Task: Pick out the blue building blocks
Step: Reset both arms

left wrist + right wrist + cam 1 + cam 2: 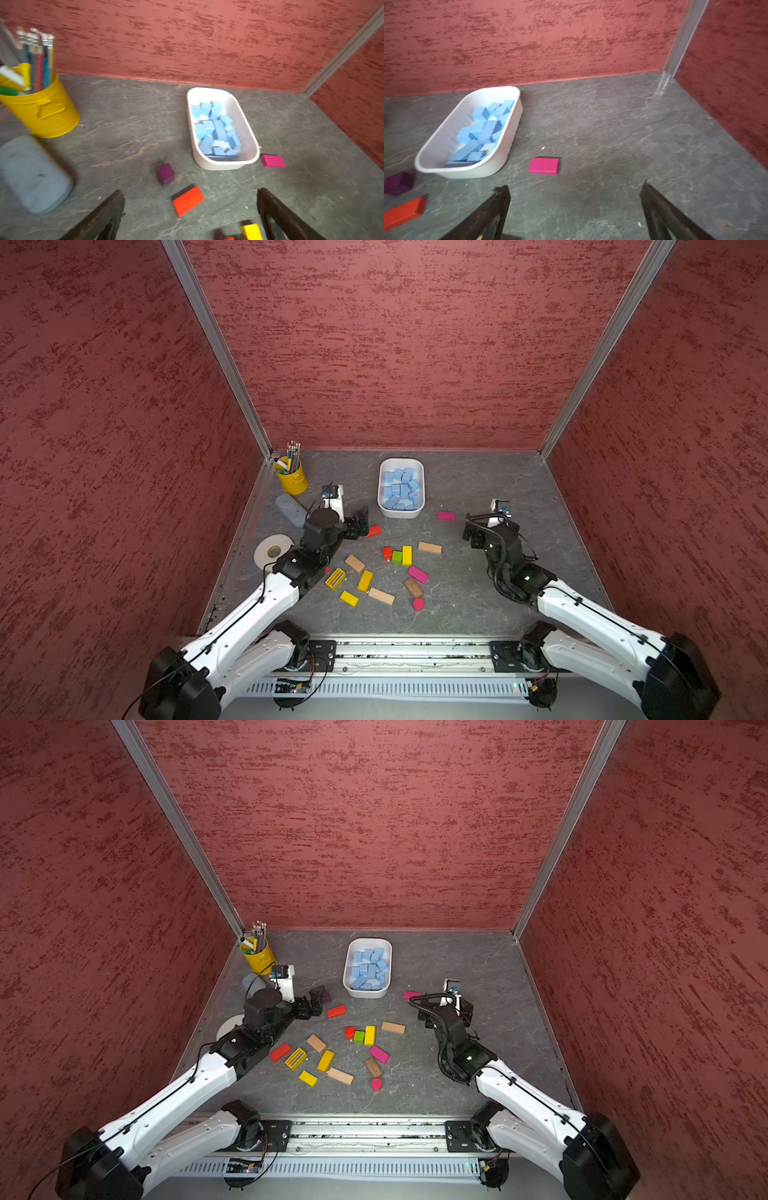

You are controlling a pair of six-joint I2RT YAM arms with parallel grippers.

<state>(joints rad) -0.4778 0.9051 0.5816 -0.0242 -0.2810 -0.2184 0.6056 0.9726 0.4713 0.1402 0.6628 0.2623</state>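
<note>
Several light blue building blocks [401, 489] [368, 969] lie piled in a white tub [420, 472] at the back middle of the table. Both wrist views also show the blocks [216, 128] [481, 128] inside the tub [247, 124] [442, 143]. My left gripper [361, 524] [316, 1002] [190, 193] hovers left of the tub's near end, open and holding nothing. A red block [188, 200] lies on the table below its jaws. My right gripper [492, 526] [444, 1007] [574, 188] is open over bare table right of the tub, holding nothing.
A purple block [165, 174] and a pink block [543, 165] lie near the tub. Red, green, yellow, pink and wooden blocks [406, 556] are scattered mid-table. At the left stand a yellow pencil bucket [292, 479], a grey-blue pouch [291, 510] and a tape roll [272, 551].
</note>
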